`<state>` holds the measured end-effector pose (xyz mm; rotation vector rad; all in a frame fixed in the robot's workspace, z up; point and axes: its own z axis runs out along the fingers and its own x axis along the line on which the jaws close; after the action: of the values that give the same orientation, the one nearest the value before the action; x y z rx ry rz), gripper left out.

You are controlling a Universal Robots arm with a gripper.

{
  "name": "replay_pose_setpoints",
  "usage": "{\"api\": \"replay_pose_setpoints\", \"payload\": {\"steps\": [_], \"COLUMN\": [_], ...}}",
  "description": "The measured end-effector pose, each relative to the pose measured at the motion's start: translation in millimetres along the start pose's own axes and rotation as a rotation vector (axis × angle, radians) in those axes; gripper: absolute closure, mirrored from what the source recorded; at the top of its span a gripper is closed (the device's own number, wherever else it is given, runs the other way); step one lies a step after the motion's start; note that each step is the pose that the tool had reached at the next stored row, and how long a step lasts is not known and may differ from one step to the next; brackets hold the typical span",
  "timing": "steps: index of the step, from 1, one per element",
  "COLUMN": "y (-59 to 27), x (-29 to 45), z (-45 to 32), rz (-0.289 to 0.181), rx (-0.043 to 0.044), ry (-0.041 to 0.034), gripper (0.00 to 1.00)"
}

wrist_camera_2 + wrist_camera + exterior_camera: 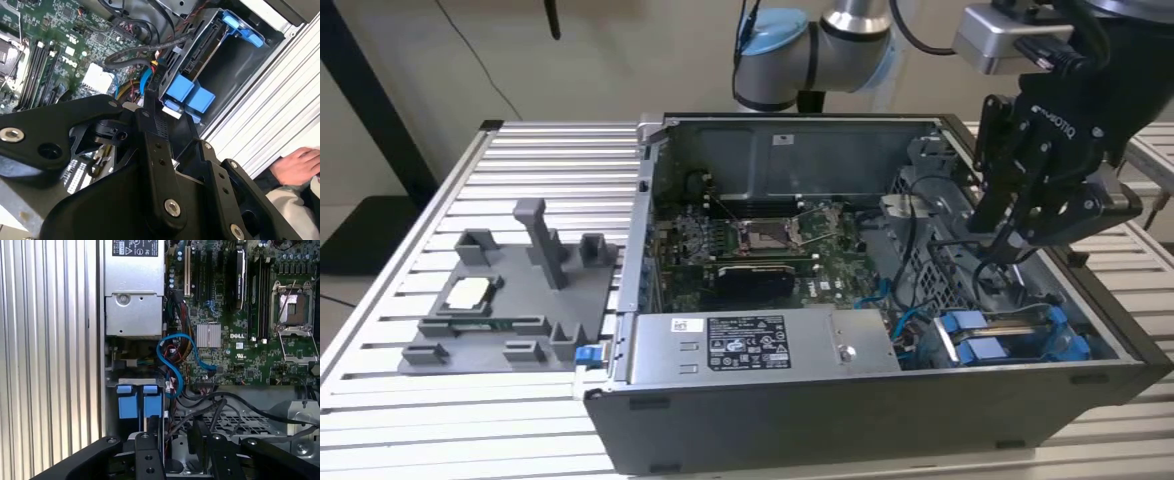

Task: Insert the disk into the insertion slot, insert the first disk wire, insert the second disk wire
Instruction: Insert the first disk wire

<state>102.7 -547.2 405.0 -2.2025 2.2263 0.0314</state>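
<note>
A: Nearest first. What of the gripper?
B: The gripper [175, 426], black jointed metal, hangs over the case corner just beside the silver box [134, 300]. In the first wrist view its jaws stand partway apart, and I see nothing between them.

A: And the disk?
B: The disk [129, 405] sits in the slot [223, 60], at the box's end. Its two glossy blue tabs face outward. I judge it seated, or nearly.

A: How would it handle?
B: Stiff, dense for its size, with a smooth metal shell. Probably shock-shy. Hold it by the blue frame's tabs or its long edges. The tabs are plastic and likely give a little. Keep off the label face and the connector edge.

A: The wires?
B: A black plug [158, 72] with red and yellow leads lies close to the gripper's tip. The leads look soft and springy, so grip the hard plug. A flat blue cable [167, 357] loops between the box and the board. Both are likely the disk's.

A: Farther out?
B: A green board [235, 340] lies beyond the box. Past the case is a ribbed metal table [574, 160] carrying a matte grey fixture [520, 300].
</note>
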Motion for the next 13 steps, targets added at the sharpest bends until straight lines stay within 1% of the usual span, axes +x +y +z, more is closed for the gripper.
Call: {"api": "replay_pose_setpoints", "payload": {"steps": [4, 5, 7, 8, 11, 13], "y": [0.1, 0.1, 0.1, 0.0, 0.0, 0.0], "x": [-0.1, -0.1, -0.2, -0.3, -0.3, -0.4], "z": [3.0, 3.6, 4.3, 4.9, 6.3, 7.0], "rz": [-0.01, -0.012, -0.015, -0.019, -0.036, -0.046], "rx": [0.0003, 0.0003, 0.0002, 0.0008, 0.0098, 0.018], "ry": [-0.0188, -0.0243, -0.038, -0.0421, -0.0497, -0.0553], "gripper": [0.59, 0.59, 0.59, 0.59, 0.59, 0.59]}}
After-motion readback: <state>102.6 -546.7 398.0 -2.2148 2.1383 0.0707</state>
